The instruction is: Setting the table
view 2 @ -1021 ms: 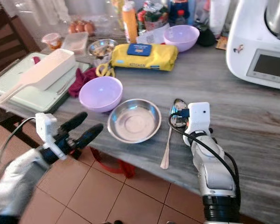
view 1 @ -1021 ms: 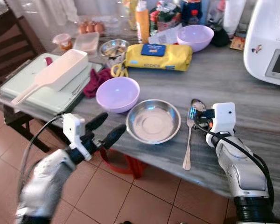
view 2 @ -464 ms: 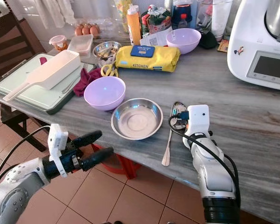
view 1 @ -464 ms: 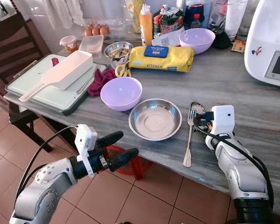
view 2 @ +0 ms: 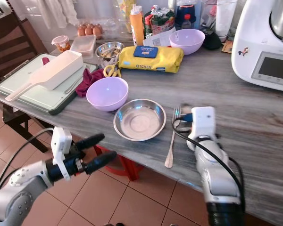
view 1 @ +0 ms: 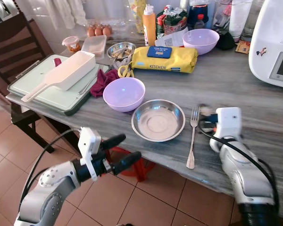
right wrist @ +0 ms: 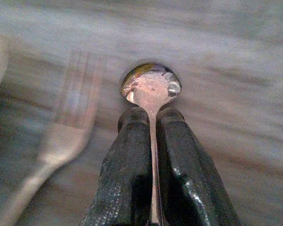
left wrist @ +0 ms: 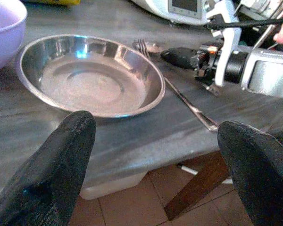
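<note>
Grey marble table point(view 1: 254, 89): my right gripper point(right wrist: 151, 127) is pinched tight on the spoon point(right wrist: 151, 87), handle between its fingers, just right of the fork point(view 1: 192, 136) beside the steel plate point(view 1: 158, 120). Left gripper point(view 1: 120, 149) hangs wide open.

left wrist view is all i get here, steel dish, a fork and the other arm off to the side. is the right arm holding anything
Observer: Yes. The right gripper has its fingers shut on a spoon, bowl end sticking out past the tips.
Operator: where does that sit relative to the fork
Observer: The fork lies on the table just right of the steel dish; the spoon is on the fork's far side from the dish.
Operator: anything else near the dish
Observer: A lilac bowl stands beside it on its left, further back.
Operator: and my left gripper
Observer: The left gripper hangs open just off the table edge, over the tiled floor.
</note>
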Tool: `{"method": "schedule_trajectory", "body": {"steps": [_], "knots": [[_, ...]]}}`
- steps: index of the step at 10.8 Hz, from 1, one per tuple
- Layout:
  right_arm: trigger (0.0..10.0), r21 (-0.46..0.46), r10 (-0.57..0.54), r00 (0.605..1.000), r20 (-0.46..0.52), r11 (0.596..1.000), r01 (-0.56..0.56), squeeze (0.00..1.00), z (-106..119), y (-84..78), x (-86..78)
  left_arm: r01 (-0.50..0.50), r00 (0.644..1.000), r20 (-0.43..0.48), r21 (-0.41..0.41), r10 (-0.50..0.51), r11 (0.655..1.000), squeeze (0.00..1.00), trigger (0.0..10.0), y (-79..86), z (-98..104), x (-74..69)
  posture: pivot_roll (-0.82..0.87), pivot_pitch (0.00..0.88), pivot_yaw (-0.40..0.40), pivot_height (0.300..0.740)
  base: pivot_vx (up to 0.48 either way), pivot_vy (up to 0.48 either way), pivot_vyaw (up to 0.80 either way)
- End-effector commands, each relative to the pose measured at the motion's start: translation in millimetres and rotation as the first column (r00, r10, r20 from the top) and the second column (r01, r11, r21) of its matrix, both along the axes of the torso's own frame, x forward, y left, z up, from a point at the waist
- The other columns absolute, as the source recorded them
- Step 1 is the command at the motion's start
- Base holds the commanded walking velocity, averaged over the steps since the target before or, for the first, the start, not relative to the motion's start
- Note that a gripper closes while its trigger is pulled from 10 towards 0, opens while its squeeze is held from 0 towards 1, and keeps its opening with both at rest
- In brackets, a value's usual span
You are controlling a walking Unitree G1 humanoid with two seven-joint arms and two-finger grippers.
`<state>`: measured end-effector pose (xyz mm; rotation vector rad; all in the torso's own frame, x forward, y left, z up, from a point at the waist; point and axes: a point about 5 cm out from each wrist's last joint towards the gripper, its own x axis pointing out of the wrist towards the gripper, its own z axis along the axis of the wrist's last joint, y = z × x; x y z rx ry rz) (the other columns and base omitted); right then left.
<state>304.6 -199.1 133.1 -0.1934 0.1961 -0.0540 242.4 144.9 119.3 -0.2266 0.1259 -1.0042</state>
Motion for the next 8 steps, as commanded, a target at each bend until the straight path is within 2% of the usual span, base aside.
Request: {"method": "schedule_trajectory", "body": {"steps": [1,3,4,5,6,7,8], "knots": [[0.0,-0.105,-0.032,0.999,-0.014,0.994,0.030,0.00,-1,-3.0,-6.1,-0.009,1.000,0.002,0.021,0.009,1.000,0.00,10.0,2.5,-3,-0.5,-0.08,0.095,0.151,0.740,0.000,0.000,0.00],[0.0,-0.265,0.014,0.999,0.033,0.964,-0.005,0.00,9,6.8,-11.6,0.002,1.000,-0.002,0.019,-0.002,1.000,0.00,10.0,-0.8,-7,0.0,-0.09,0.094,0.152,0.740,0.000,0.000,0.00],[0.0,-0.362,0.042,0.999,0.020,0.932,-0.032,0.00,9,10.6,-14.7,0.008,1.000,-0.001,0.018,-0.007,1.000,0.00,10.0,-2.3,-6,0.4,-0.10,0.096,0.151,0.740,0.000,0.000,0.00],[0.0,-0.580,0.124,0.992,-0.011,0.807,-0.107,0.00,11,15.2,-19.4,0.011,1.000,0.002,0.014,-0.011,1.000,0.00,10.0,-4.4,-6,1.1,-0.11,0.096,0.150,0.740,0.000,0.000,0.00],[0.0,-0.704,0.190,0.981,-0.045,0.690,-0.166,0.00,11,19.3,-21.9,0.012,1.000,0.004,0.012,-0.012,1.000,0.00,10.0,-6.1,-6,1.7,-0.11,0.096,0.150,0.740,0.000,0.000,0.00],[0.0,-0.763,0.237,0.960,-0.149,0.590,-0.264,0.00,3,21.9,-25.8,0.026,1.000,0.011,0.002,-0.026,1.000,0.00,10.0,-10.5,-3,2.1,-0.12,0.095,0.147,0.740,0.000,0.000,0.00],[0.0,-0.778,0.248,0.944,-0.218,0.540,-0.321,0.00,-2,21.6,-29.9,0.036,0.999,0.022,-0.009,-0.036,0.999,0.00,10.0,-14.0,1,2.6,-0.12,0.096,0.145,0.740,0.000,0.000,0.00]]}}
